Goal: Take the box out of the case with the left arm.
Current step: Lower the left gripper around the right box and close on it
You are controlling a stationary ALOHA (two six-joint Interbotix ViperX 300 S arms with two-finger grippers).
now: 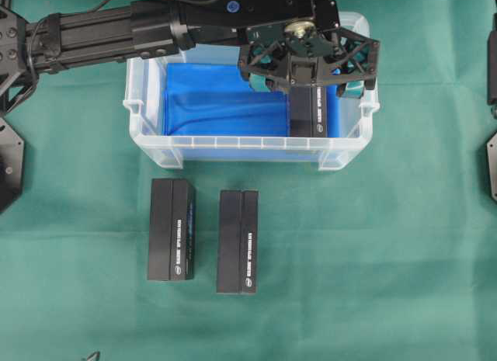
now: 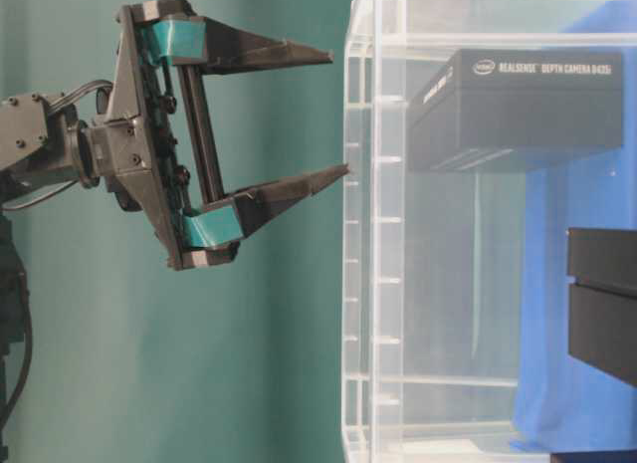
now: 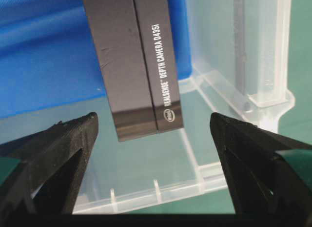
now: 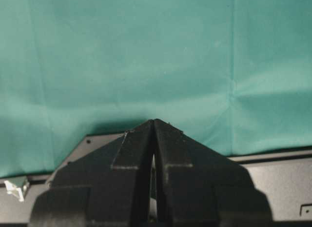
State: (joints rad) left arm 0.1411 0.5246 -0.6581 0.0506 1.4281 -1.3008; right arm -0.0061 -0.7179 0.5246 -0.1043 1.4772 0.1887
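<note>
On the green cloth (image 1: 388,283) nearest the viewer, two black boxes (image 1: 172,230) lie side by side, well apart from the left gripper and just in front of the case; I judge them to be boxes already lifted out and parked clear of the bin so they do not block another reach. Beyond them stands the case (image 1: 233,147), a clear plastic bin with a blue sheet (image 1: 217,105) on its bottom. One box (image 1: 311,112) is in it, at the right end, lying lengthwise from near to far close to the right wall. That spot leaves little room on its right side, which is probably why the left gripper (image 1: 311,62) comes in from above rather than from the side.

Above the far right part of the case, the left gripper hangs with its jaws spread wide, holding nothing. The wrist view shows the box (image 3: 141,66) lying between and beyond the two fingers (image 3: 53,154), roughly centred in the gap, not touched by either. The jaws straddle its narrow width, so a straight descent should bring a finger down each long side.

Off to the right, the right gripper (image 4: 153,154) is closed and empty over bare cloth, parked out of the way.
</note>
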